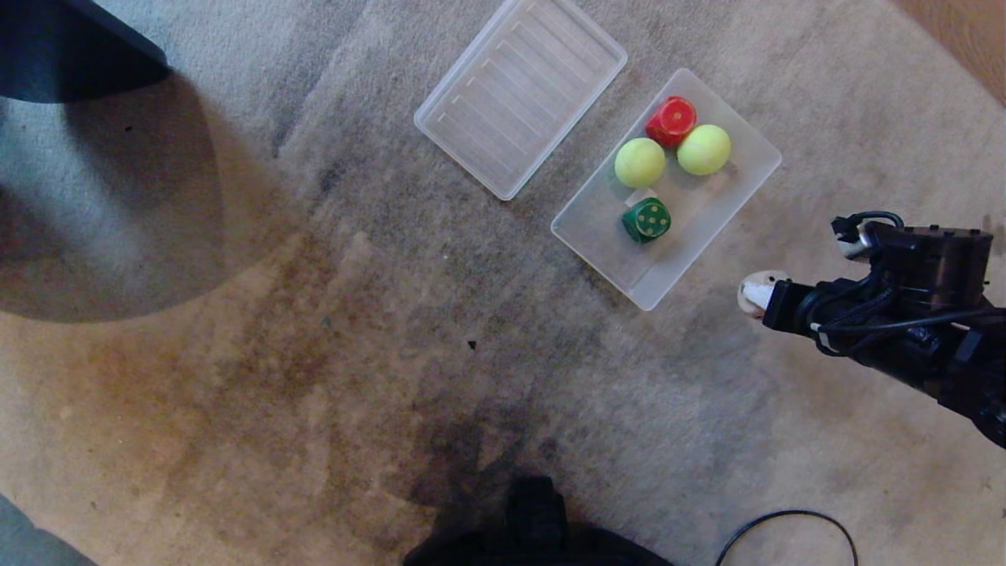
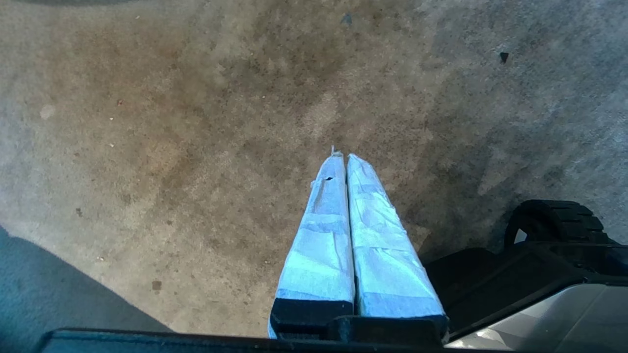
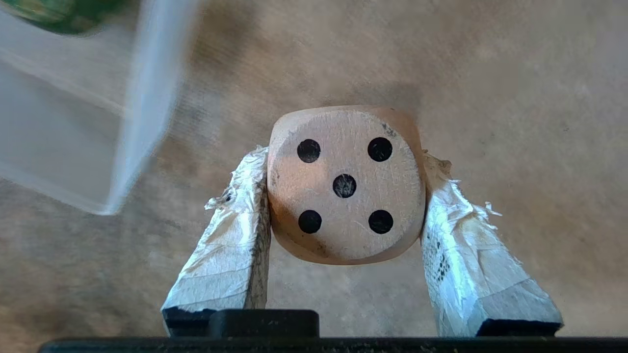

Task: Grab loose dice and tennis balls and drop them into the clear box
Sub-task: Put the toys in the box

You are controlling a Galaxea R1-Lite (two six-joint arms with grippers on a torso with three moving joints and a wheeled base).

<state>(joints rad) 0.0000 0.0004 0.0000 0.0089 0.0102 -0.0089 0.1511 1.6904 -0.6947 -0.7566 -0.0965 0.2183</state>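
Right hand (image 3: 345,196): clamped on one beige die (image 3: 346,184), a taped finger pressed to each side, the five-pip face turned to the wrist camera; in the head view it hangs over the carpet just off the clear box's near right corner, outside the rim.
Left hand (image 2: 343,159): two taped fingers pressed together with nothing between them, over bare carpet, well away from the clear box and out of the head view.
Clear box (image 1: 735,208): one, a shallow frosted tub lying on the carpet at a slant; a corner of it shows blurred in the right wrist view.
Dice inside the clear box: two. One red die (image 1: 672,120) at the far end; one dark green die (image 1: 647,219) with yellow pips near the middle, toward the box's left wall, beside a small white label.
Tennis balls inside the clear box: two. One tennis ball (image 1: 640,162) sits between the red die and the green die, close to the left wall; the other tennis ball (image 1: 703,149) lies just right of the red die. Both balls are close against the red die.
Dice outside the clear box: one, the beige die in the right hand.
Ribbed clear lid (image 1: 521,94): one, flat on the carpet just left of the clear box, parallel to it, not touching.
Carpet (image 1: 314,354): beige, with dark stains on the near side of the clear box.
Black cable (image 1: 786,523): one loop on the carpet, well nearer the robot than the clear box.
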